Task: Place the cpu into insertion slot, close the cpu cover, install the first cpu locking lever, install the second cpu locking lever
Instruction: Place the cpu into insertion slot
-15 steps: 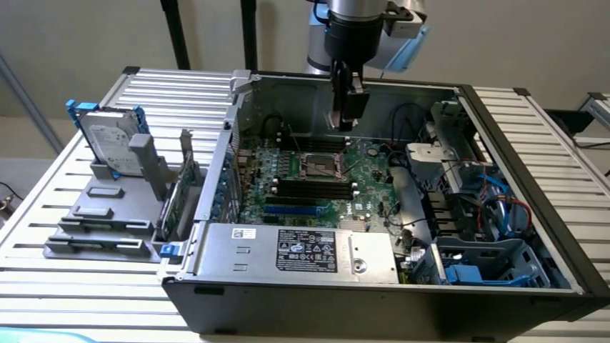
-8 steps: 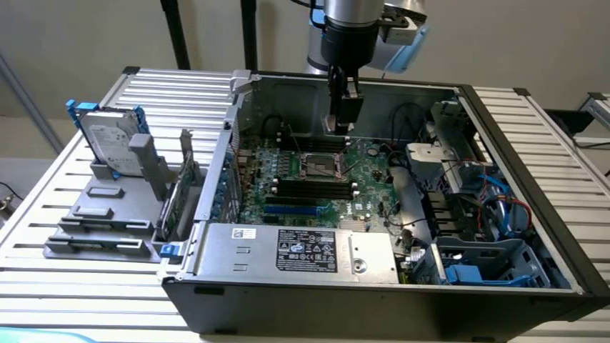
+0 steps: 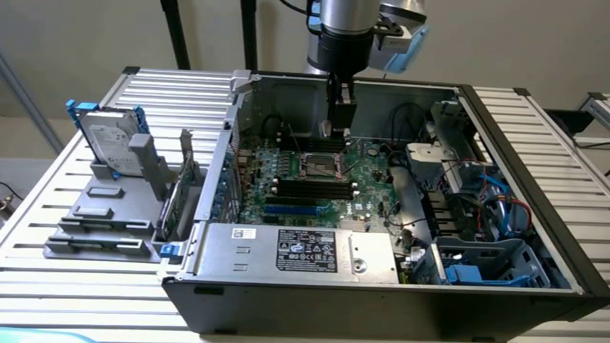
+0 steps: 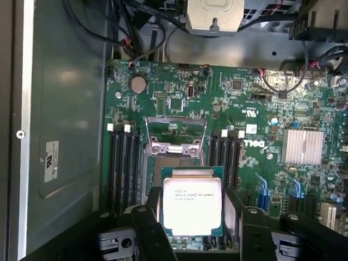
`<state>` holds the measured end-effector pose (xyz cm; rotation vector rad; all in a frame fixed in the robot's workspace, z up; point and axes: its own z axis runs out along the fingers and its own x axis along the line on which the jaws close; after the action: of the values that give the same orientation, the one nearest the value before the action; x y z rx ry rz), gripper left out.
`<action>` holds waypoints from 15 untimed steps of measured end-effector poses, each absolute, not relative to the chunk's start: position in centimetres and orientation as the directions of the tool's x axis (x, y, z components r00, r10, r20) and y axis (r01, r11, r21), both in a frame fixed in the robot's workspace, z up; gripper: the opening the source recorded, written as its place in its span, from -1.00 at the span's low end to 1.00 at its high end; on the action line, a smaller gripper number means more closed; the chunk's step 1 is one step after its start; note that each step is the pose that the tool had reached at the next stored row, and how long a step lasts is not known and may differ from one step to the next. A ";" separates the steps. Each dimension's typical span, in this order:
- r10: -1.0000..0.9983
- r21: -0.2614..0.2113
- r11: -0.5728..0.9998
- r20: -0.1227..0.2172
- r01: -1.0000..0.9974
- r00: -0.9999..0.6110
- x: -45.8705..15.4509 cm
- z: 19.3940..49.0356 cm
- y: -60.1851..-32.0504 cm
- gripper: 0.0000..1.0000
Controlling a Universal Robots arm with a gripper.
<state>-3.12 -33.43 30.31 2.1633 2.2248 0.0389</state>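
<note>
Arm reaching straight down into the open computer case, wrist vertical, with the gripper hanging just above the insertion slot on the green circuit board. In the wrist view the gripper pinches the cpu between two black fingers, one on each opposite edge. The chip is flat and square, with a matt silvery top face bearing small print and a green border. Beyond it the dark socket is partly hidden. The cpu cover, a thin silver frame, sits at the socket's far side, flanked by long black memory slots. The exterior view adds the ribbed metal table and a hard drive standing at the exterior view's left.
</note>
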 end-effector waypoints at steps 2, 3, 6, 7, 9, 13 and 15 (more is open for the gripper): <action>1.000 0.044 0.023 -0.015 0.999 -0.022 -3.4 30.0 -33.3 0.09; 1.000 0.044 0.021 -0.018 0.999 -0.020 -3.6 29.8 -33.2 0.09; 1.000 0.044 0.014 -0.021 0.999 -0.013 -4.0 29.4 -33.0 0.09; 1.000 0.044 0.012 -0.021 0.999 -0.012 -4.1 29.2 -33.0 0.09; 1.000 0.044 0.008 -0.021 0.999 -0.007 -4.1 28.8 -32.9 0.09; 1.000 0.044 0.002 -0.020 0.999 -0.001 -4.1 28.2 -32.9 0.09; 1.000 0.044 0.001 -0.020 0.999 0.000 -4.1 27.9 -32.9 0.09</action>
<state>-4.11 -32.94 27.90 2.1888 2.1897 0.0265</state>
